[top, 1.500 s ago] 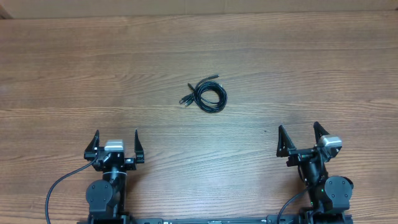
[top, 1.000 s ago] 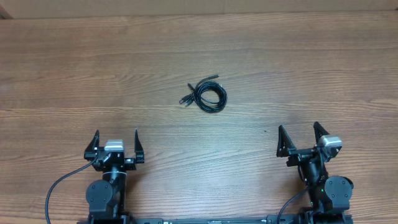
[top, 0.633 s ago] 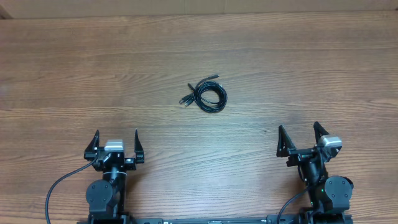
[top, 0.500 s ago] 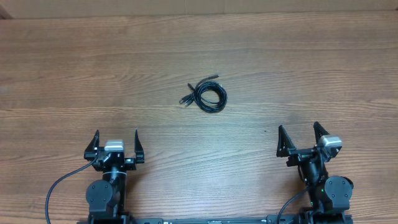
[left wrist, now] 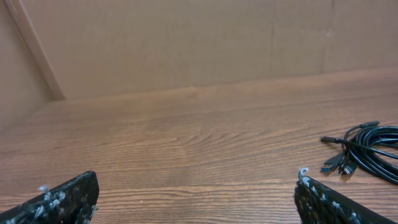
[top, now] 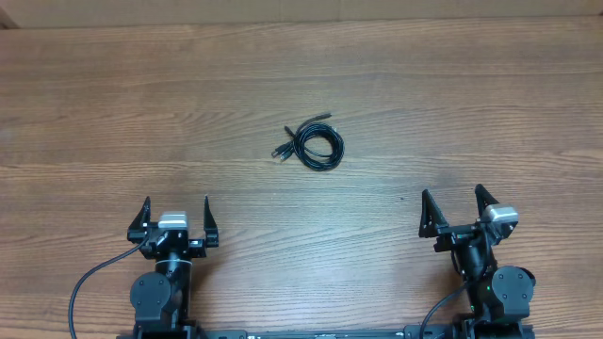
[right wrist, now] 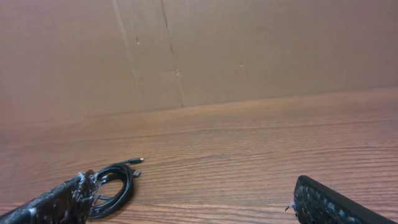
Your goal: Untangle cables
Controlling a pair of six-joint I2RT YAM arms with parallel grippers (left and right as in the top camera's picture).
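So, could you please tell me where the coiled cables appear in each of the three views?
Overhead: the cables lie near the middle of the table, slightly toward its far side.
Left wrist: the cables are at the right edge, partly cut off by the frame.
Right wrist: the cables are at the lower left.
Shared landmark: the cardboard wall along the table's far edge.

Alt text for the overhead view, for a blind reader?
A small coil of thin black cables lies near the middle of a wooden table, plug ends sticking out. At the bottom edge, the left gripper and right gripper sit open and empty, far from it.
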